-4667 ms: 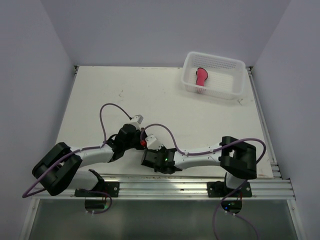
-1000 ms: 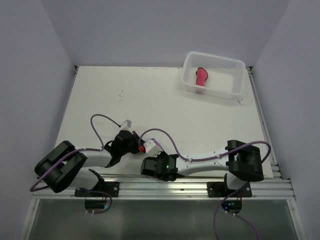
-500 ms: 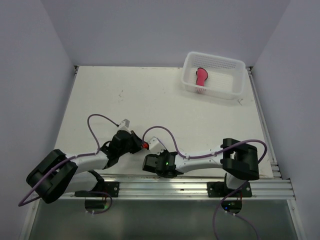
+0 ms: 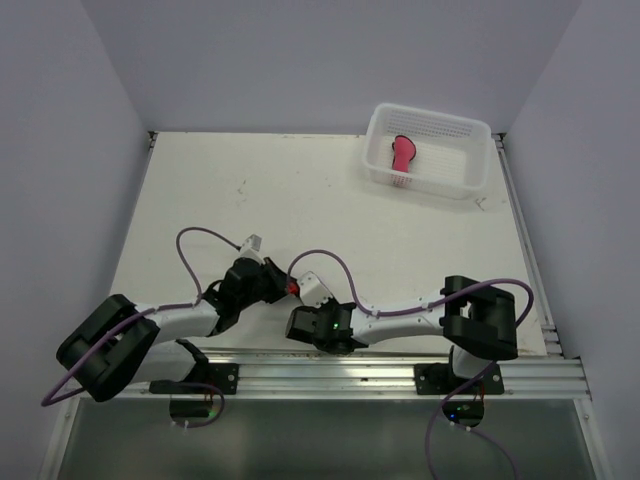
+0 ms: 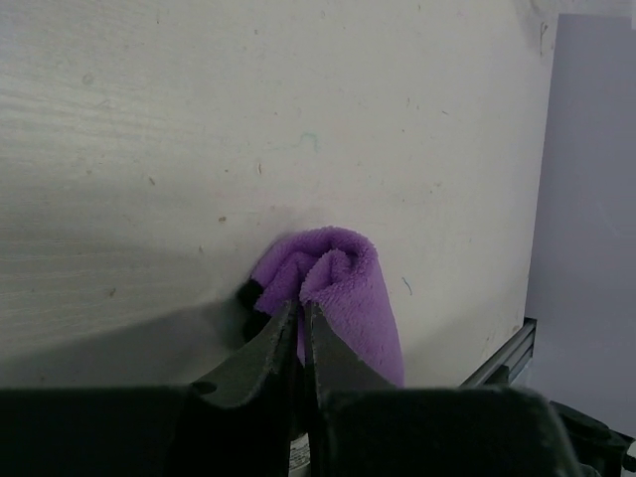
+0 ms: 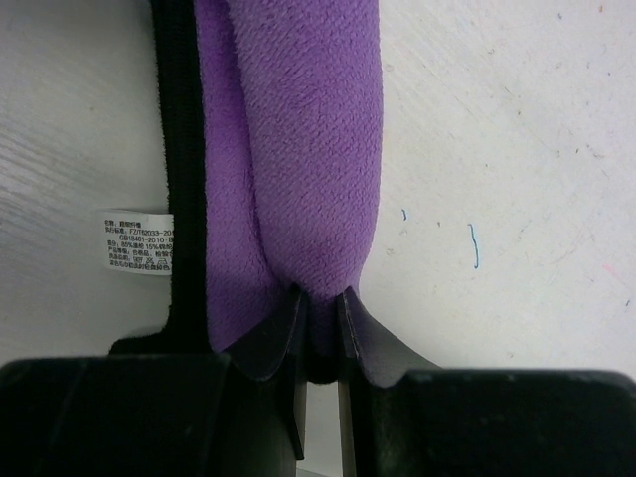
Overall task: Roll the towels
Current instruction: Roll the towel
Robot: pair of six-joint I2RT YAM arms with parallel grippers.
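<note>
A purple towel [image 5: 343, 283] with a black edge [image 5: 248, 296] lies as a short roll on the white table, close to its near edge. My left gripper [image 5: 301, 320] is shut on a fold at one end of it. From the other end, my right gripper [image 6: 320, 300] is shut on the roll [image 6: 303, 139]; beside it run black trim [image 6: 179, 149] and a white label [image 6: 134, 243]. In the top view the left gripper [image 4: 275, 284] and the right gripper [image 4: 303, 297] meet there and hide this towel. A pink-red towel [image 4: 403, 151] lies rolled in the basket.
The white perforated basket [image 4: 478, 165] stands at the far right corner of the table [image 4: 250, 190]. A metal rail [image 4: 400, 368] runs along the near edge just behind both grippers. Purple cables [image 4: 200, 240] loop above the wrists.
Both grippers have shifted slightly right and away from the near edge with the purple towel. The right jaws have closed a little tighter. The left elbow has swung outward.
</note>
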